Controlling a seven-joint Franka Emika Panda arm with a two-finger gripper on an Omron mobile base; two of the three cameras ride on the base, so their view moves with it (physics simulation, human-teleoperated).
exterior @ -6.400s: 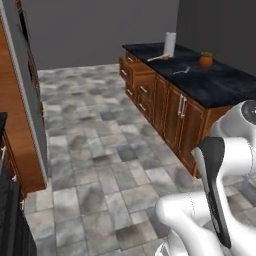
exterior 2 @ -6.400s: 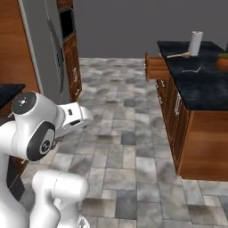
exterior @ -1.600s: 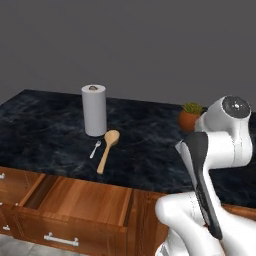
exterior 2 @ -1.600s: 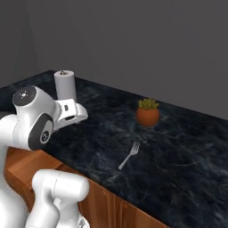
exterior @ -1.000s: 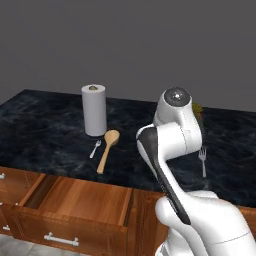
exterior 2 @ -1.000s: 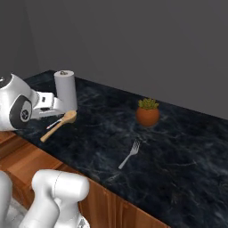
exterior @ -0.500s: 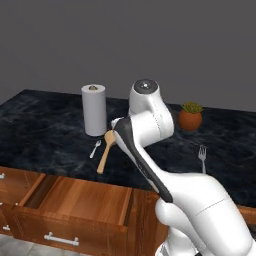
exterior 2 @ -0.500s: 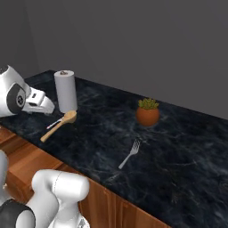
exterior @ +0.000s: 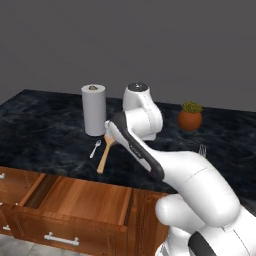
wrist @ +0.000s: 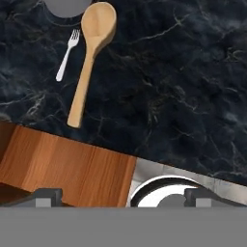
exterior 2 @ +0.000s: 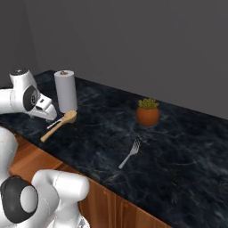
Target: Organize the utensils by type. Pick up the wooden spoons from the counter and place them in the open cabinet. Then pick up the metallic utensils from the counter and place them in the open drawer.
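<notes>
The light tan wooden spoon [wrist: 90, 54] with a round bowl and long straight handle lies flat on the long black marble-patterned counter [wrist: 183, 91], ahead of the two-finger gripper [wrist: 123, 197] and off toward the upper left in the hand view, well apart from the dark fingertips [wrist: 46, 195], which stand spread wide with nothing between them. In the right base view the gripper [exterior 2: 52, 116] hangs well above the counter [exterior 2: 178, 151] to the left of the spoon, still short of it. The spoon's bowl points toward the white paper towel roll [exterior: 93, 109] standing upright behind it, and its handle runs toward the counter's front edge, ending just short of it. Just beside the spoon, on the side away from the arm, lies a small shiny silver metal fork [wrist: 66, 54], thin and much shorter, roughly parallel to the handle and not touching it. A second silver fork [exterior 2: 129, 154] lies alone farther along the counter, near a small green plant in a round terracotta pot [exterior 2: 148, 112]. Below the counter's edge the shallow reddish-brown wooden drawer [exterior: 80, 200] stands pulled out, its flat wooden bottom bare. No writing or label can be read on anything here.
</notes>
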